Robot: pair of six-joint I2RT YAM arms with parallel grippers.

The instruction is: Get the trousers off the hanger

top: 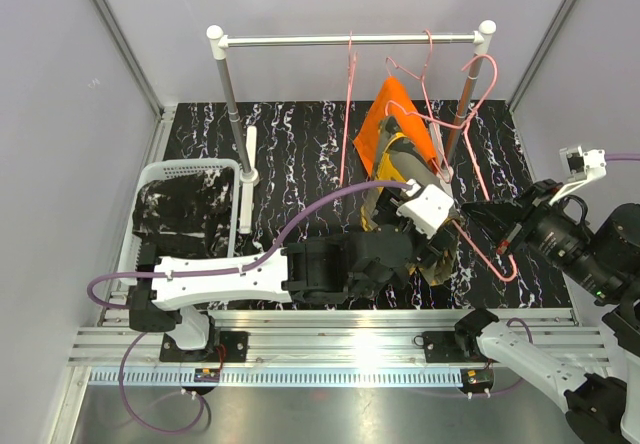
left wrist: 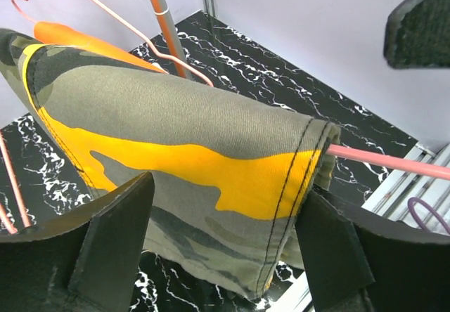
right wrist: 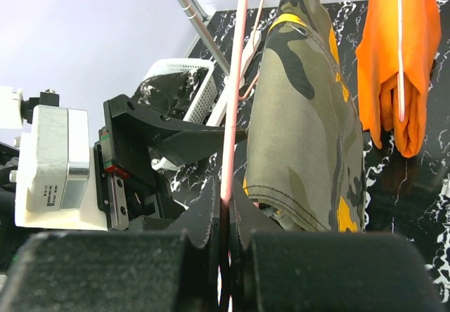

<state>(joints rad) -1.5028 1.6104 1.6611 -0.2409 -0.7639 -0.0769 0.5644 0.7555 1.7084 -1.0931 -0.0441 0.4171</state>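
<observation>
Trousers (top: pixel 400 164) hung on the hanger (top: pixel 480 249) toward the table's (top: pixel 300 154) far right, beside an orange garment (top: pixel 385 114) under the rail (top: pixel 350 39), as you saw from above. Your left gripper (top: pixel 425 244) sat at their lower end and your right gripper (top: pixel 485 216) just right of them.

At your left wrist, the fingers (left wrist: pixel 116 235) stood apart, straddling the folded trousers (left wrist: pixel 190 150), and the hanger (left wrist: pixel 387 161) poked out of the fold.

At your right wrist, the fingers (right wrist: pixel 316 270) were pinched together on the hanger (right wrist: pixel 235 80), with the trousers (right wrist: pixel 302 129) draped just right of it.
</observation>
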